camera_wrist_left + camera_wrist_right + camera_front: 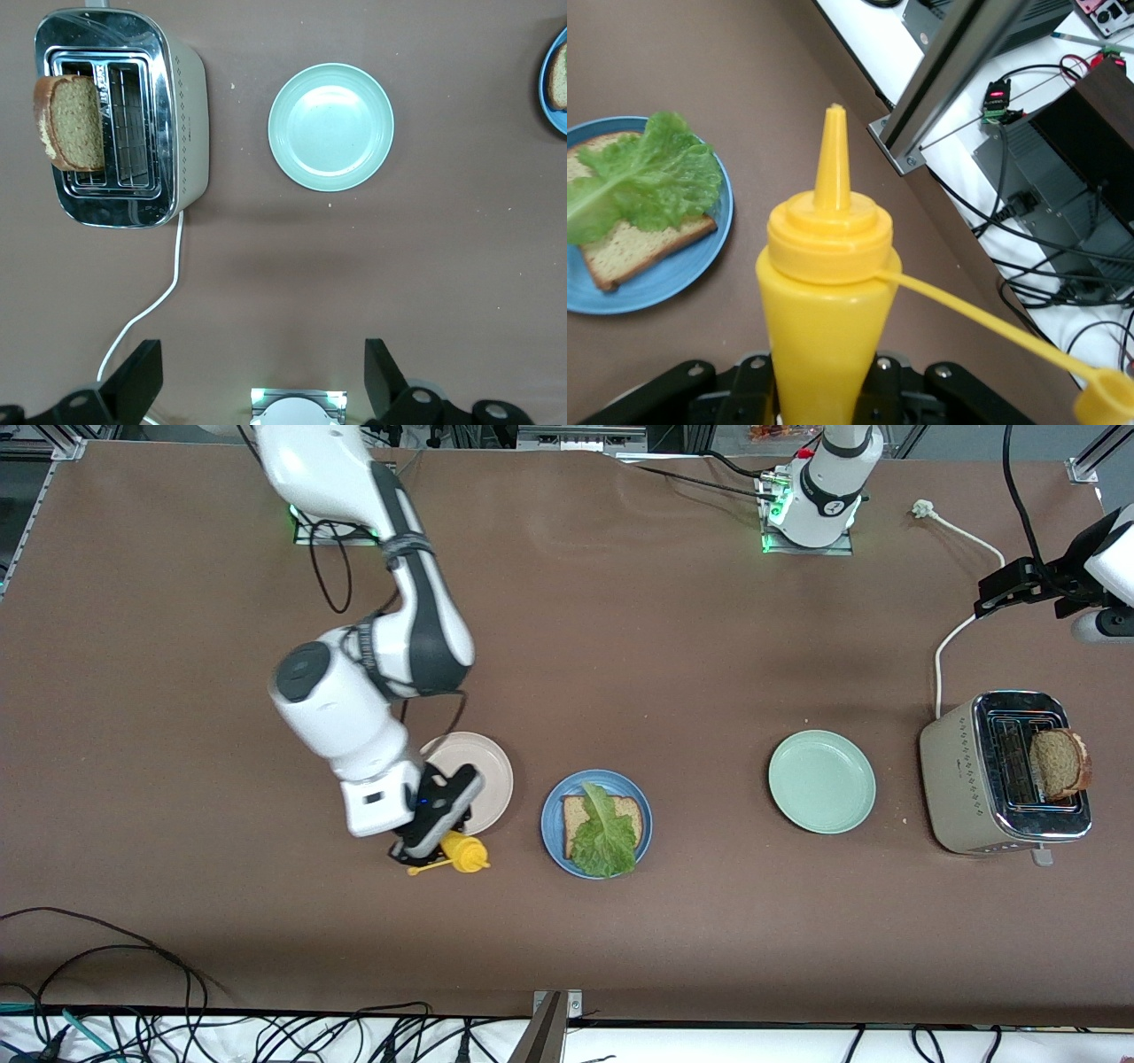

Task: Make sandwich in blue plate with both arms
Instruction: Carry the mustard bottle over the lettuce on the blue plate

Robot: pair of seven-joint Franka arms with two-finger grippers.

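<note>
I count 3 plates: 1 blue plate point(554, 834), 1 beige plate point(492, 766), 1 mint-green plate point(821, 781). There are 2 bread slices point(578, 813) point(1056, 763), 1 lettuce leaf point(606, 837), 1 toaster point(970, 775) and 1 yellow squeeze bottle point(466, 853).

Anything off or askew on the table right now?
Nothing spilled or damaged. The brown bread slice leans out of the silver toaster, tilted over its rim. The yellow squeeze bottle in the right claw has its tethered cap dangling open.

High front camera (two wrist cameras)

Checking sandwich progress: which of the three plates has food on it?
The blue plate, holding bread and lettuce; the beige plate and mint-green plate are bare.
</note>
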